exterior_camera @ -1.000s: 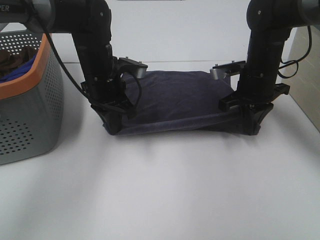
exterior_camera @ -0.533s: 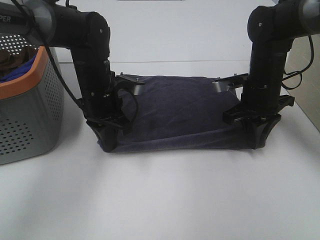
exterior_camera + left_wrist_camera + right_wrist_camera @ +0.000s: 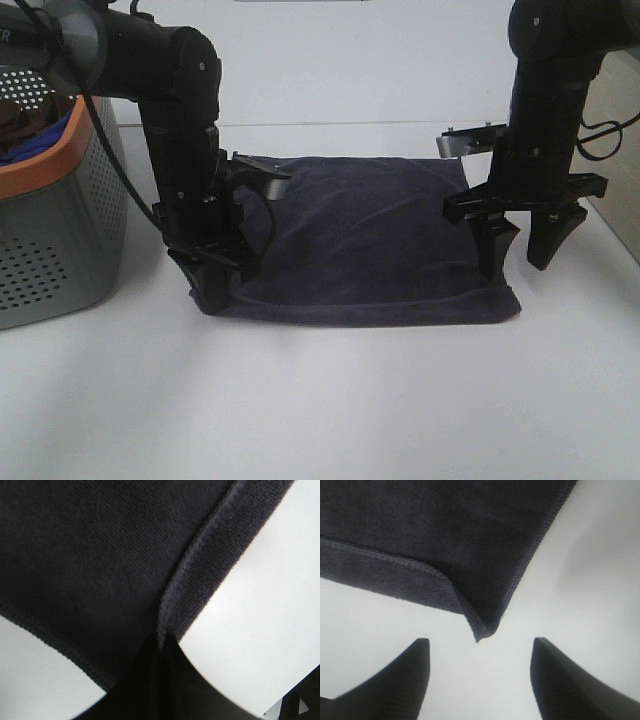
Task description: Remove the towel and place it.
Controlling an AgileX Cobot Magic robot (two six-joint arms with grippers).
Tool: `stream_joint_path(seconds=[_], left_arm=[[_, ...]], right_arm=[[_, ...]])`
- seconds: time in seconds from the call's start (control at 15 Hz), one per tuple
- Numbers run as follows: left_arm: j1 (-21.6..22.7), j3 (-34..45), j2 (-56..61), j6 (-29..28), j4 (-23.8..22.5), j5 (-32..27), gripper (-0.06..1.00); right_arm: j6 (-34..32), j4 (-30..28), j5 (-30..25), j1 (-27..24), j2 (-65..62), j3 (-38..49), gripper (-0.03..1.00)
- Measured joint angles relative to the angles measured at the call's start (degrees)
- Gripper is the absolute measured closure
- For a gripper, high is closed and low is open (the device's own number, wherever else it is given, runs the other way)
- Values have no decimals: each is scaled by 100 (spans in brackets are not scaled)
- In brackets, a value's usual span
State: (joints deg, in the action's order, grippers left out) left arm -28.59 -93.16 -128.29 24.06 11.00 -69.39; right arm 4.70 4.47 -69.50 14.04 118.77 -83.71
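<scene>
The dark navy-purple towel (image 3: 370, 235) lies spread flat on the white table (image 3: 350, 410), with its near edge folded under. My left gripper (image 3: 215, 290) is down at the towel's near-left corner and shut on it; the left wrist view shows the towel (image 3: 90, 555) pinched between the closed tips of the left gripper (image 3: 160, 652). My right gripper (image 3: 520, 250) is open and hangs just above the near-right corner. In the right wrist view the towel corner (image 3: 480, 632) lies free on the table between the spread fingers of the right gripper (image 3: 480, 665). No tag shows.
A grey perforated basket with an orange rim (image 3: 60, 160) stands at the left edge, close to the left arm. It holds a bright blue cloth (image 3: 40, 140) and a brown cloth (image 3: 15, 118). The table's right edge is near the right arm.
Both arms lowered the towel toward the front and it now lies flat. The right gripper opened, let go of the near-right corner and rose a little. The left gripper stays shut.
</scene>
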Motion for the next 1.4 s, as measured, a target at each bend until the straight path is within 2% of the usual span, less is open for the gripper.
stream_joint_path(seconds=[0.2,0.27,0.33,0.47,0.53,0.6,0.67,1.0,1.27,1.4], left_arm=[[0,0,0,0,0,0,94],[0,0,0,-6,0,0,90],[0,0,0,-46,0,0,81],[0,0,0,-252,0,0,54],[0,0,0,-390,-6,0,36],[0,0,34,-544,-103,0,13],[0,-11,109,-567,-201,0,8],[0,-882,527,-865,-258,-6,6],[0,-2108,647,-1318,-252,-11,5],[0,-2544,773,-1593,-361,-17,5]], right_arm=[[-126,97,0,0,-544,0,44],[-195,97,0,0,-739,0,44],[-275,103,0,0,-928,0,44],[-418,109,0,0,-1278,0,44],[-470,115,0,0,-1461,0,44],[-602,115,0,0,-1753,0,43],[-710,115,0,0,-1891,0,43],[-882,115,-6,0,-2338,0,42],[-1639,-160,23,0,-2767,0,42],[-1960,-298,189,-195,-3037,0,42]])
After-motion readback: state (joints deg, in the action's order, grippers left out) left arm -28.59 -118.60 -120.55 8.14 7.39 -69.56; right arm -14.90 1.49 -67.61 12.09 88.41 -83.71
